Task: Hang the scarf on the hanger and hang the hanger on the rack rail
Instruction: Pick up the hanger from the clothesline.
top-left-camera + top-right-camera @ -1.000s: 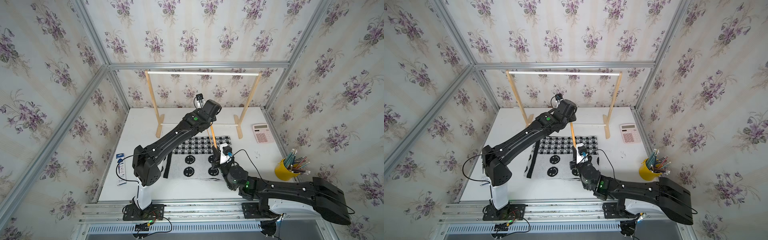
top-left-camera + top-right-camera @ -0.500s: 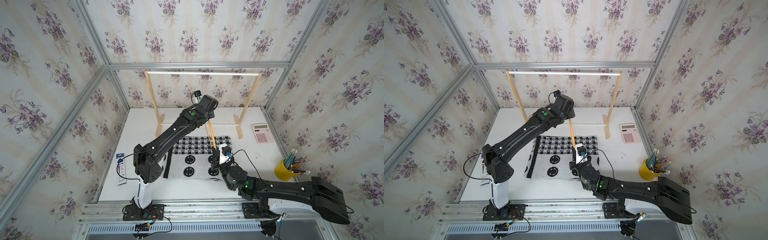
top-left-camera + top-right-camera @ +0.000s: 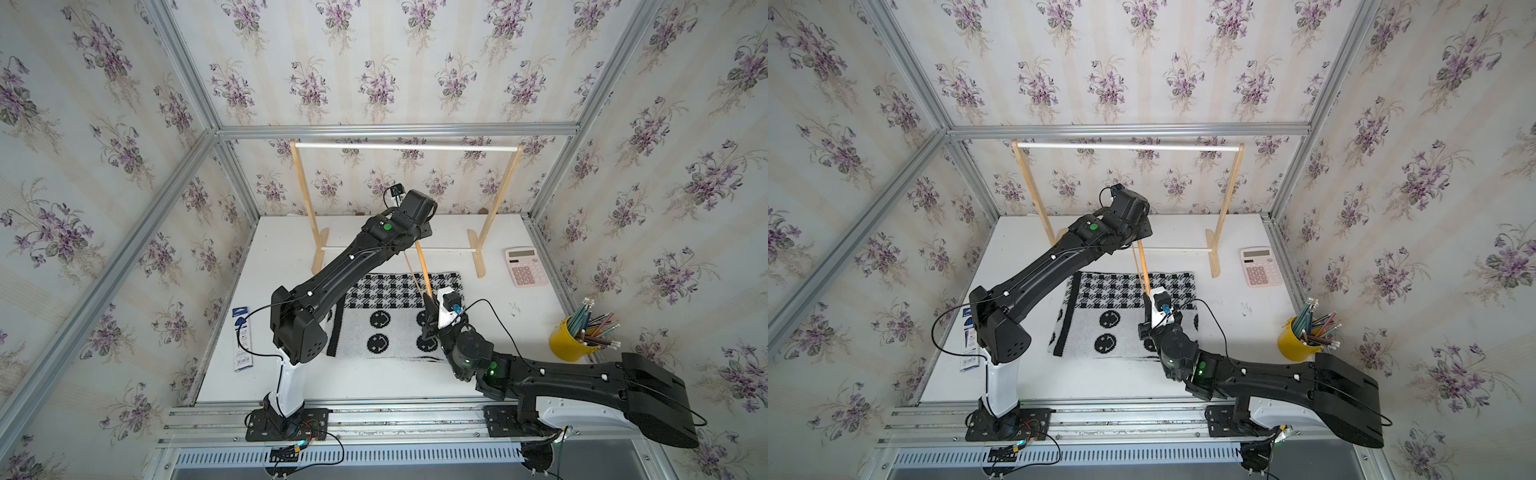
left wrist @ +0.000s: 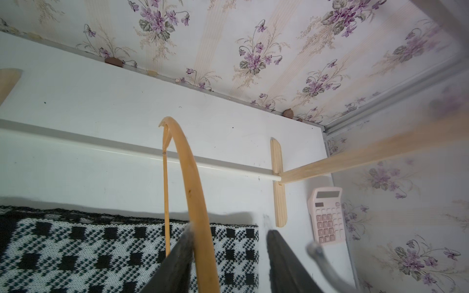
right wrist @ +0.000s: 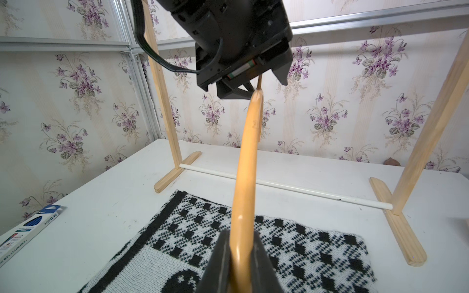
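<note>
The scarf lies flat on the white table, houndstooth half toward the rack. The hanger stands tilted above it. My right gripper is shut on its lower end. Higher up the hanger, my left gripper stands open. One finger touches the wood and the other stands clear of it. From above, the wrist hides those jaws.
A wooden rack with white rods stands at the back of the table. A pink calculator and a yellow cup of pencils sit on the right. A blue box lies at the left edge.
My left wrist has shifted slightly toward the rack, staying at the hanger's upper part. The right arm and the scarf have not moved.
</note>
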Robot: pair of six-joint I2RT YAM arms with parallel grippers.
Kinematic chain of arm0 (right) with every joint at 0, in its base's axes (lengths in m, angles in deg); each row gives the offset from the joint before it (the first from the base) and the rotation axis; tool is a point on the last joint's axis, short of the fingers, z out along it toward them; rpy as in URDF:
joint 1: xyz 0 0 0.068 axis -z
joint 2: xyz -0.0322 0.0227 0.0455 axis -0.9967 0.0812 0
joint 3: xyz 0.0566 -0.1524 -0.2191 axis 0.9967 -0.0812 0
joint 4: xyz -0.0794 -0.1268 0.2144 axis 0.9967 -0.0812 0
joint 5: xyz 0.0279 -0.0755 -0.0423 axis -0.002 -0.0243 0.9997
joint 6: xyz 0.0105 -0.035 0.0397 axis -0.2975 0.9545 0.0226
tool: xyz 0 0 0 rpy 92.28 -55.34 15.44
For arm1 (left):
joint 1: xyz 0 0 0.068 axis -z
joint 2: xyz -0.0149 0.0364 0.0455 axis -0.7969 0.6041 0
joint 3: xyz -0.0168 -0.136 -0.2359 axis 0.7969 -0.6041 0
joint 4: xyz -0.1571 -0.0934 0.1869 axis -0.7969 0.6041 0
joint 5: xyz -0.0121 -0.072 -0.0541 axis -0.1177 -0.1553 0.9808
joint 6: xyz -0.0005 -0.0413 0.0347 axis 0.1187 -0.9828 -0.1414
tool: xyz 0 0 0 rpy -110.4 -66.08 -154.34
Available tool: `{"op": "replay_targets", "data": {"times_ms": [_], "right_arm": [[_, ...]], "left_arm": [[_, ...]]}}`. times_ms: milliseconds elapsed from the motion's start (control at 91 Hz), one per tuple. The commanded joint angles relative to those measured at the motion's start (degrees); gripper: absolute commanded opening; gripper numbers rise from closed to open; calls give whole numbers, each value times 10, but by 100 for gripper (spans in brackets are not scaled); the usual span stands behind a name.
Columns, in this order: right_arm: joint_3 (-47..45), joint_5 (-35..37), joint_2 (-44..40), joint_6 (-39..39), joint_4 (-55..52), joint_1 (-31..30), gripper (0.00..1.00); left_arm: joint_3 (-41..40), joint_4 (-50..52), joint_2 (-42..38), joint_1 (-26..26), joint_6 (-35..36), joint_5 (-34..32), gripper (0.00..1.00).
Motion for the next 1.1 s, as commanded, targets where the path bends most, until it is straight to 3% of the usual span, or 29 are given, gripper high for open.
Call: {"op": "replay_targets", "data": {"times_ms": [0, 176, 440, 725, 1055, 1088], "right_arm": [[6, -2, 1, 18, 31, 0, 0], [9, -8, 7, 20, 36, -1, 0], [14, -12, 13, 18, 37, -1, 0], [17, -15, 17, 19, 39, -2, 0], [55, -2, 34, 32, 20, -1, 0], [64, 2, 40, 33, 12, -1, 0]], "left_arm": [[-10, 18, -12, 1, -1, 21, 45], [-44, 5, -36, 3, -4, 10, 44], [-24, 19, -15, 3, -3, 8, 36], [-19, 30, -12, 4, -1, -1, 0], [-14, 50, -16, 12, 9, -19, 0], [-14, 52, -18, 15, 14, -27, 5]]}}
